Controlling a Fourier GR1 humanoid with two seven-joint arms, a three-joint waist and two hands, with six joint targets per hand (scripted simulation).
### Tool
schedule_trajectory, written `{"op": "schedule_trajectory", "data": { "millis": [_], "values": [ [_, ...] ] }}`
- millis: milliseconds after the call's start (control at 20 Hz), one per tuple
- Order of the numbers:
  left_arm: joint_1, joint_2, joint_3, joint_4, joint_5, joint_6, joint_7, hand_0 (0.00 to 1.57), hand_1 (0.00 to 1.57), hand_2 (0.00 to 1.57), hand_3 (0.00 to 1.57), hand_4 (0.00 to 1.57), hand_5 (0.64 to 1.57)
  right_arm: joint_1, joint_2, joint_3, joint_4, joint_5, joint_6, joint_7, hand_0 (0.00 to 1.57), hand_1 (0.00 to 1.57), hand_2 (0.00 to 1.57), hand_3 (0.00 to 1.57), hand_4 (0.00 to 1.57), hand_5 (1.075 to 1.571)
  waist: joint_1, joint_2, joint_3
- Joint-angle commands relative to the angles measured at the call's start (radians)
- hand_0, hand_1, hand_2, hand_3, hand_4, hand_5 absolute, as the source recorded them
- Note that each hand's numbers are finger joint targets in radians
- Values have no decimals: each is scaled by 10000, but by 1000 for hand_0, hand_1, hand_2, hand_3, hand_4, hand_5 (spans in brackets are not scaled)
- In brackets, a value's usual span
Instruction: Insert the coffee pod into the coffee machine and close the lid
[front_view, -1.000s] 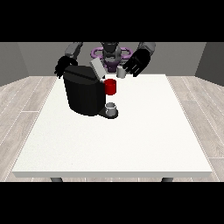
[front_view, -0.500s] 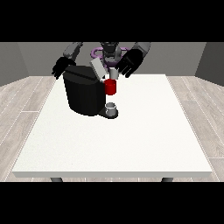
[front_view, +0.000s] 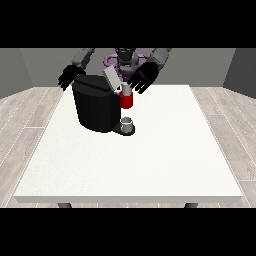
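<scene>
While the lid (front_view: 112, 79) stands raised on the machine (front_view: 97, 104), I see the pod (front_view: 126, 98) at its front, the view's-right hand (front_view: 143, 78) just above, fingers spread; the other hand (front_view: 70, 77) also spread.

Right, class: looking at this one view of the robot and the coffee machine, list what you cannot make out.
- Front view: whether a pod sits inside the black coffee machine; its body and raised grey lid hide the chamber.
- Whether the hand at the view's right touches the pod; too small.
- The machine's far side faces away.

Coffee machine (front_view: 97, 107) matt black plastic; table (front_view: 150, 160) smooth matt white; floor (front_view: 25, 120) pale wood
</scene>
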Motion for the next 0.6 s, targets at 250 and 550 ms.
{"op": "schedule_trajectory", "data": {
  "millis": [250, 550],
  "values": [
    [-567, -84, -77, -32, -77, -334, 37, 1185, 1185, 1262, 1197, 492, 1571, 72, 335, 204, 322, 246, -489, -551, 0, 0, 0, 0, 481, 1571, 304, 120, 2],
    [-2, -552, -236, 126, -342, 210, 169, 1160, 1160, 1244, 1185, 506, 1571, 331, 206, -64, 323, 85, -286, -617, 0, 0, 0, 0, 448, 1571, 192, 55, 1]
  ]
}}
